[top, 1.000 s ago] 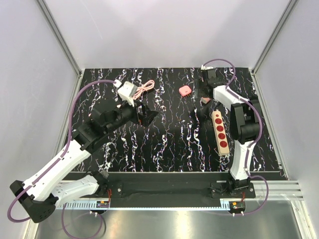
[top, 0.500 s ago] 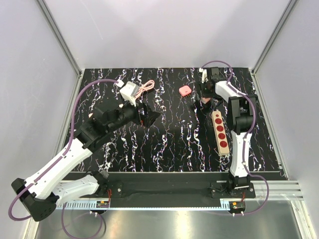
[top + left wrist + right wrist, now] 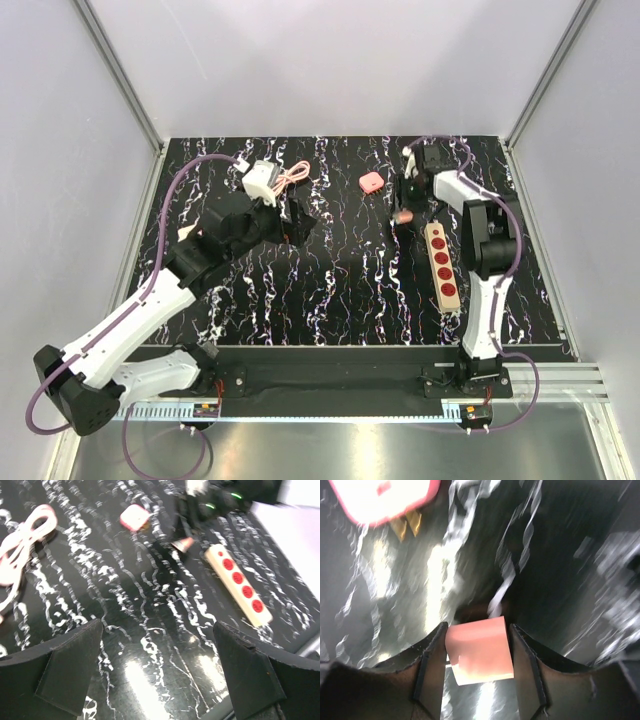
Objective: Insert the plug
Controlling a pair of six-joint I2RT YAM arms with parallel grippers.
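Bright overhead light; table (image 3: pixel 134 672) glare; wrist views blurred; plug (image 3: pixel 480 650) perhaps defocused.

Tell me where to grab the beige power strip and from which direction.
Grip the power strip across its narrow width, about midway along, coming straight down from above. It lies flat with the red sockets up, long and slim, so its two long side walls are the only parallel faces close enough together to pinch.

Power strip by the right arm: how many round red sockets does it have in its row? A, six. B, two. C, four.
C: the beige power strip shows four round red sockets in one line along its length, countable in both the top view and the left wrist view.
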